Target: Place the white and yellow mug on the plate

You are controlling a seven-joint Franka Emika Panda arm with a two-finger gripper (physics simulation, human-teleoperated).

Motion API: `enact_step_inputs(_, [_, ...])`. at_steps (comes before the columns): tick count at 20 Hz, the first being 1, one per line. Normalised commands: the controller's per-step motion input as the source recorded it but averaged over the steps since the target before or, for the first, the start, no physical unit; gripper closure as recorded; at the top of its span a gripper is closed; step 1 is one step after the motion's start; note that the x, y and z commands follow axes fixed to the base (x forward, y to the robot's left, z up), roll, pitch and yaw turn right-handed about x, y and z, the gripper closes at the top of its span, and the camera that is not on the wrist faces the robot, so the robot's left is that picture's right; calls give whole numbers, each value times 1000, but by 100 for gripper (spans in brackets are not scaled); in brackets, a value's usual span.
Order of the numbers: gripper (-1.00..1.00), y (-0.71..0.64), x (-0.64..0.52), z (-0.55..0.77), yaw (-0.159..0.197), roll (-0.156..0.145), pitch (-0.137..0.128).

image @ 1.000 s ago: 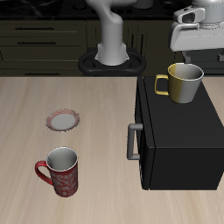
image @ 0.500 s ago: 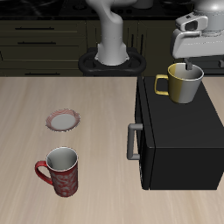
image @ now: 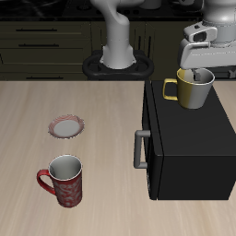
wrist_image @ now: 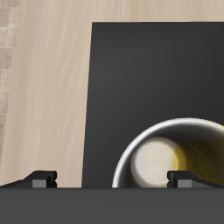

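Dropping steadily over the last second, the pincer [image: 194, 74] has come from well above the white and yellow mug [image: 192, 88] to the level of its rim, and the exterior view now shows the finger tips dipping at the mug's mouth. The mug itself has not shifted: it stands upright on top of the black cabinet [image: 189, 143] that sits on the desk [image: 101, 198], near the cabinet's back edge, with its yellow loop handle pointing toward the open stretch of desk. From the wrist view the two fingertips [wrist_image: 41, 178] are spread well apart, so the pincer is open and holds nothing; one tip shows against the light wood desk, the other by the mug's pale interior, which suggests the jaws straddle one wall of the mug, though I cannot tell the exact overlap. The plate [image: 65, 126] lies flat on the desk, well apart from the cabinet, with the red-patterned mug [image: 64, 180] nearer the desk's front edge. I judge the approach to be almost finished and the grasp not yet made; closing on the rim comes next, then a lift clear of the cabinet edge and a carry down to the plate.
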Motion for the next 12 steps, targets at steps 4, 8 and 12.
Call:
enact_step_inputs(4, [-100, -12, 12, -195, 21, -23, 18])
enact_step_inputs(8, [100, 93, -14, -288, 16, 28, 49])
enact_step_inputs(12, [100, 53, -62, -241, 1, 27, 49])
